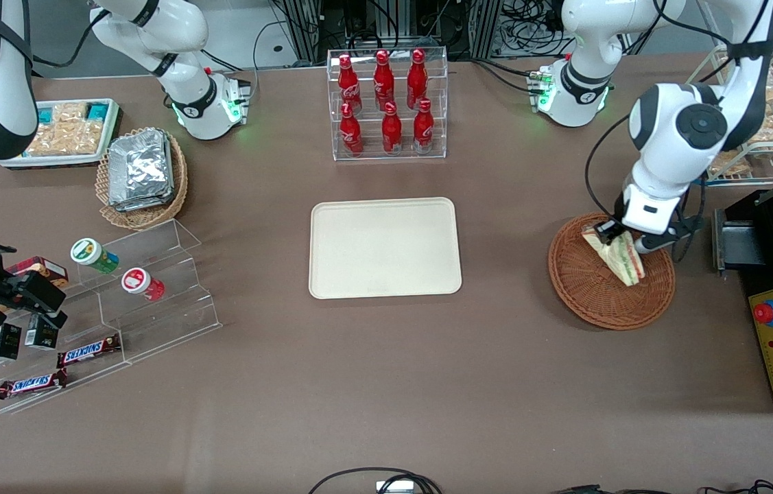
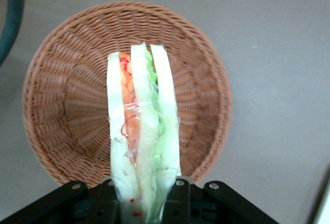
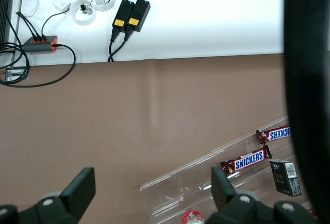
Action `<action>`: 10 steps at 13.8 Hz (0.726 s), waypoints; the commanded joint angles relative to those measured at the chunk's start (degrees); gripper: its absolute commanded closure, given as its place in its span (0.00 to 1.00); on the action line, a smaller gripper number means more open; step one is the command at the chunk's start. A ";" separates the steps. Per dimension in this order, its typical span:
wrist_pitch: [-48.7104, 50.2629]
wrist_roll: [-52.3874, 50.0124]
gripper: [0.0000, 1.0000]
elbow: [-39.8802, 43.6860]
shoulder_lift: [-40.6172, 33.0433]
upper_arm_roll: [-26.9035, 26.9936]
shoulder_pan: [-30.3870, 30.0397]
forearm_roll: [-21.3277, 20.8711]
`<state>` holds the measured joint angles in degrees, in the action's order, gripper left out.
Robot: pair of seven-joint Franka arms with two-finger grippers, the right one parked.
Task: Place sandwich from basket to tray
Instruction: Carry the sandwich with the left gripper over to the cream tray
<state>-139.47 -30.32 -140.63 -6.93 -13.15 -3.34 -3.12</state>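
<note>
I had the gripper [image 1: 611, 232] clamped on one end of the sandwich [image 1: 621, 259], which hung above the basket [image 1: 585, 291], tilted, with its free end pointing down toward the weave; from the front view I could not tell whether that low corner had cleared the wicker or was touching it. In the wrist view the sandwich [image 2: 142, 131] ran straight out from between the fingers, its three white slices and the orange and green filling showing edge-on over the bowl of the basket [image 2: 62, 105]. The tray [image 1: 385, 248] lay bare near the middle of the surface, well apart from the basket, toward the parked arm's end. My judgement was that the step in hand was the lift and carry, with the placing not yet done. To do it well I meant to rise straight up until the dangling corner was above the rim, since dragging sideways too soon could catch the wrap on the rim and tip the light basket. The grip held only a narrow end of a soft, slippery wrapped wedge, so I wanted a slow, smooth traverse without swinging, then a low descent over the tray's middle before letting go.
</note>
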 commanded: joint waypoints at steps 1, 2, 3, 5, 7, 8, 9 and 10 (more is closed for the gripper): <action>1.57 0.00 1.00 1.06 -0.72 -6.59 0.26 -0.57; 1.57 -0.09 1.00 1.67 -0.55 -9.41 0.26 -0.58; 1.57 -0.09 1.00 2.28 -0.37 -11.44 0.26 -0.58; 1.57 -0.17 1.00 3.16 -0.11 -16.18 0.26 -0.58; 1.66 -2.18 1.00 4.92 1.29 -20.14 0.26 -0.58; 1.66 -2.46 1.00 5.19 2.17 -21.72 0.26 -0.66; 1.66 -2.46 1.00 5.54 3.05 -23.39 0.26 -0.75; 1.74 -2.55 1.00 5.72 4.01 -24.54 0.26 -0.75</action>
<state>-139.15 -32.00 -137.16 -5.76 -35.78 -2.89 -3.11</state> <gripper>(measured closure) 0.802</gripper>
